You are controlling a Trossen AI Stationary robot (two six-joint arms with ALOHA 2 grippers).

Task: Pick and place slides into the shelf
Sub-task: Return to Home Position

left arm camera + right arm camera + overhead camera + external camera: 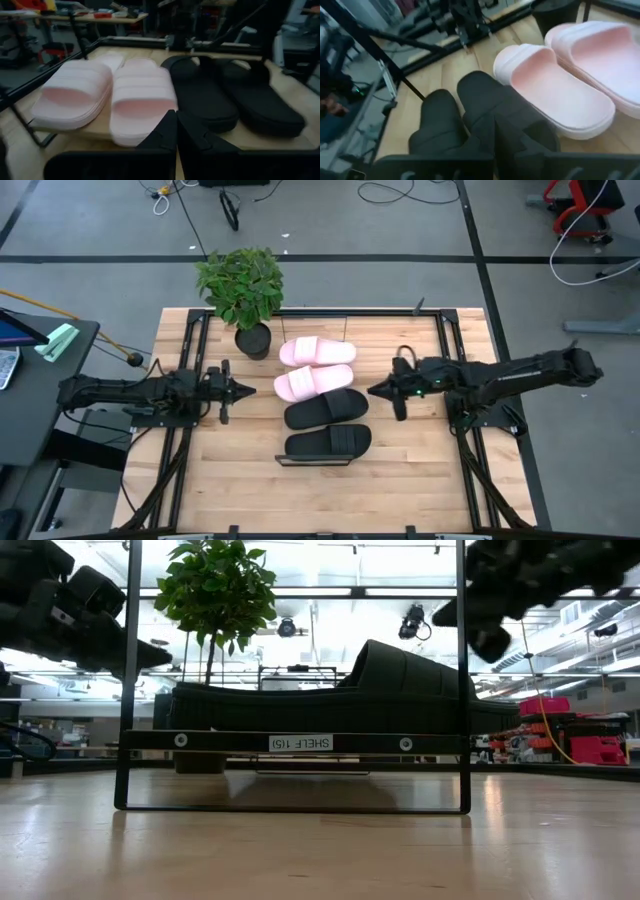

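Four slides lie side by side on the shelf [95, 127], soles down on its light plank top: two pale pink [316, 351] [308, 383] toward the far edge, two black [327, 409] [330, 442] toward the near edge. The low view shows the shelf's black frame and label bar [300, 743] with the nearest black slide [400, 690] on top. My left gripper [250, 390] is shut and hovers left of the slides; its wrist view looks over its shut fingertips [176, 122] at all the slides. My right gripper [372, 390] is shut and hovers right of them, above the black slides [480, 100].
A potted plant [240, 285] stands on the table just past the shelf's far left corner, close to the far pink slide. Black frame rails [455, 380] run along the table's left and right sides. Bare wood tabletop [300, 500] lies toward the near edge.
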